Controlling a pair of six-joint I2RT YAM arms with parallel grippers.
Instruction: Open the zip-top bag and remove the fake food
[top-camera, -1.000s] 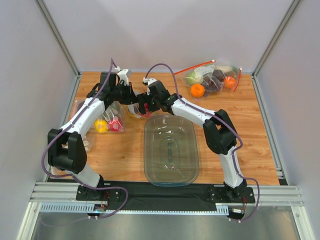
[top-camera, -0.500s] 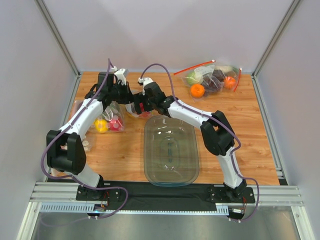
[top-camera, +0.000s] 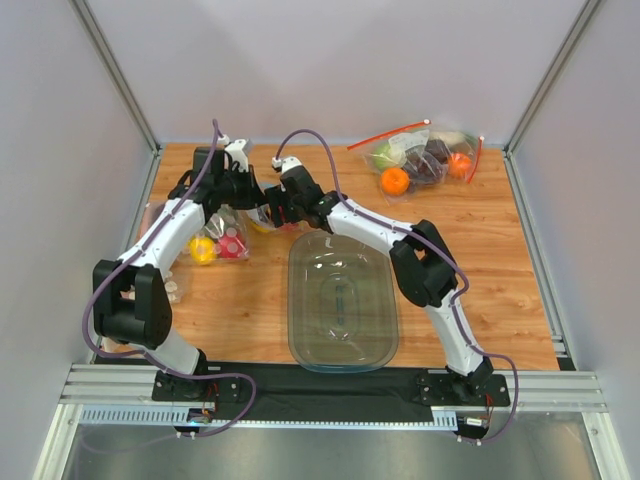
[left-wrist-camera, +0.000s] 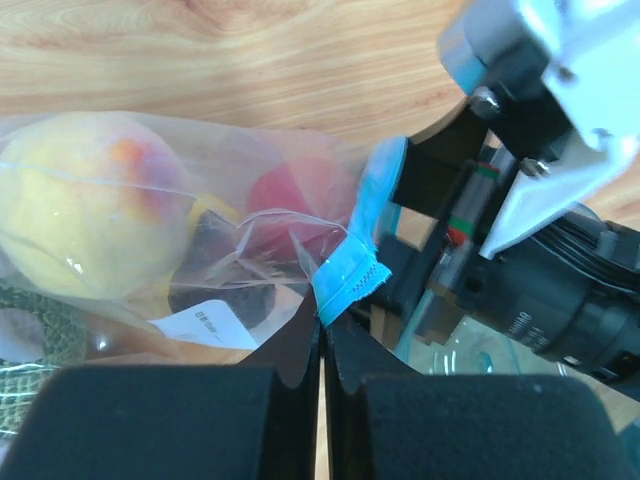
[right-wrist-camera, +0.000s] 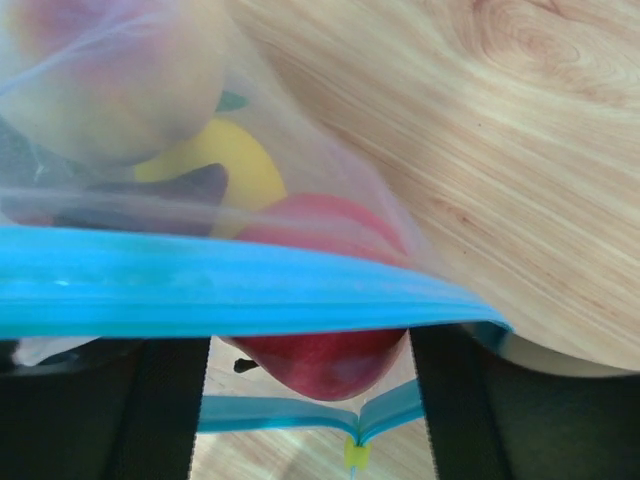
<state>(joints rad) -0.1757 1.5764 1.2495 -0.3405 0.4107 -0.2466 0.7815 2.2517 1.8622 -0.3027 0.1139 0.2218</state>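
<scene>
The left gripper (left-wrist-camera: 322, 345) had its fingers pressed together on a corner of the zip-top bag (left-wrist-camera: 250, 165), pinching the end of its light-blue strip (right-wrist-camera: 200, 285). The right gripper (right-wrist-camera: 310, 395) sat close against the bag's other side. Its fingers stood apart, with the strip stretched across in front of them. The bag sat between the two over the far left of the table (top-camera: 480, 260), just beyond the clear tub (top-camera: 380, 320), with the fake food (left-wrist-camera: 85, 210) bunched inside. Compared with a second before, both arms had shifted only slightly left. The strip ran lengthwise from one gripper toward the other, and the fruit-filled belly lay on its near side.
</scene>
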